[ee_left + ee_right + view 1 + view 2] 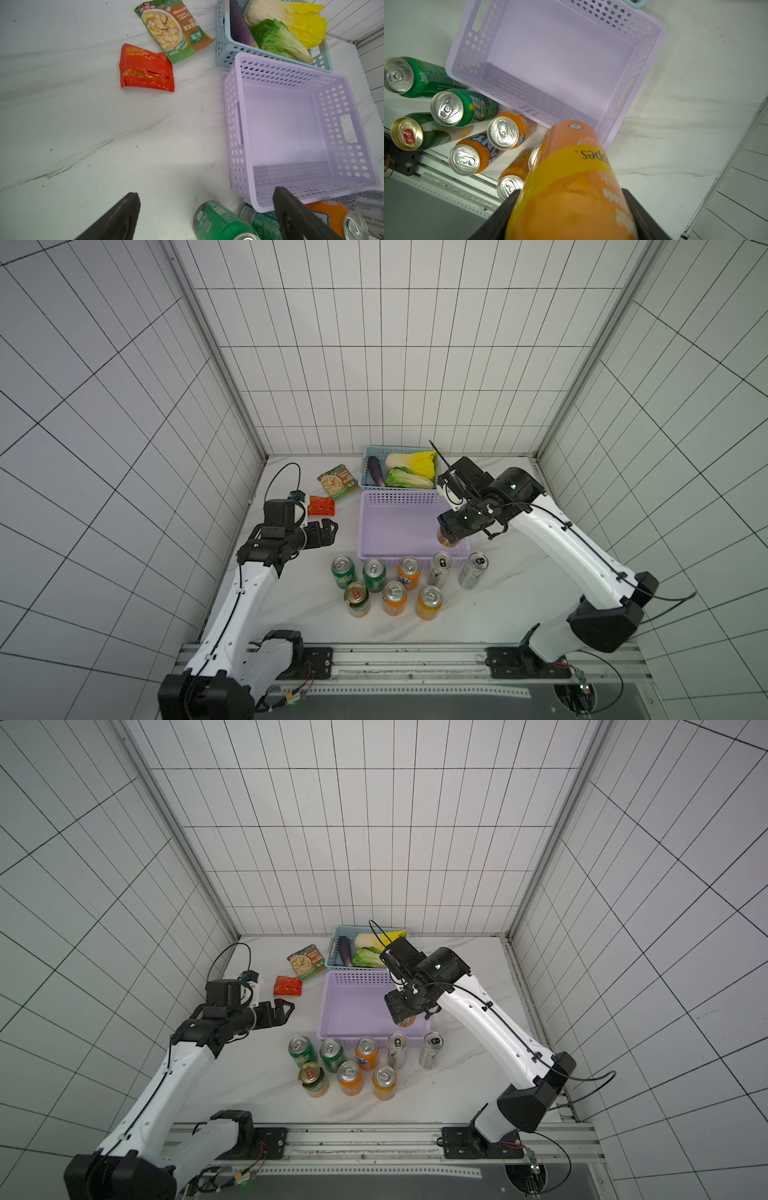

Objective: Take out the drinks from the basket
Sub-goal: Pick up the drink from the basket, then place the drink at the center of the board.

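Right claw [570, 193] clamped on orange can [569, 149]; left claw [205, 193] apart; cans [409, 572] crowd basket [374, 499] front.

Glossy metal cans [394, 597], matt plastic basket [399, 498]

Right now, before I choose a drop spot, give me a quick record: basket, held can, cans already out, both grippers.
basket: empty, on the table
held: orange can, above the basket's near right corner
right gripper: shut on the orange can
left gripper: open, empty, left of the basket
out already: eight cans, upright in front of the basket
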Available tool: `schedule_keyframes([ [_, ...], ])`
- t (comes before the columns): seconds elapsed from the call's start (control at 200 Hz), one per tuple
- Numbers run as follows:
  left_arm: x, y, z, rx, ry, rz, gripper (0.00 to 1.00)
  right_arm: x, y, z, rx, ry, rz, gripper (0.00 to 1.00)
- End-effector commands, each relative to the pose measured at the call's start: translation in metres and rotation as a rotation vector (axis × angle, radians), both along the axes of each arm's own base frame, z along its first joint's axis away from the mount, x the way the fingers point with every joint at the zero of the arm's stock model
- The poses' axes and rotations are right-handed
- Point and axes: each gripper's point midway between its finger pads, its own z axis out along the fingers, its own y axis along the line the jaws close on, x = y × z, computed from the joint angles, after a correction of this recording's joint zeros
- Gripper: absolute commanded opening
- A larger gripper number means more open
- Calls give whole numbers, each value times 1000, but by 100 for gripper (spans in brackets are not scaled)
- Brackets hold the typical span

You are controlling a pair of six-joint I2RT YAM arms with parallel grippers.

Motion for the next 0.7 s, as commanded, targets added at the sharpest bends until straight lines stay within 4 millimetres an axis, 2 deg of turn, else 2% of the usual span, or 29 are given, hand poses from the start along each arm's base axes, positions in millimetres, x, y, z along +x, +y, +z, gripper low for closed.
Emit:
schedule_keyframes([
  [0.0, 1, 1, 6, 6, -24, -7, 98, -14, -18, 23, 17, -42, -40, 69],
  [0.23, 1, 2, 5, 13, -23, -3, 98, -45, -26, 24, 37, -15, -18, 69],
  [0.695, 2, 4, 3, 22, -16, 5, 98, -100, -26, -13, 109, 68, -20, 68],
])
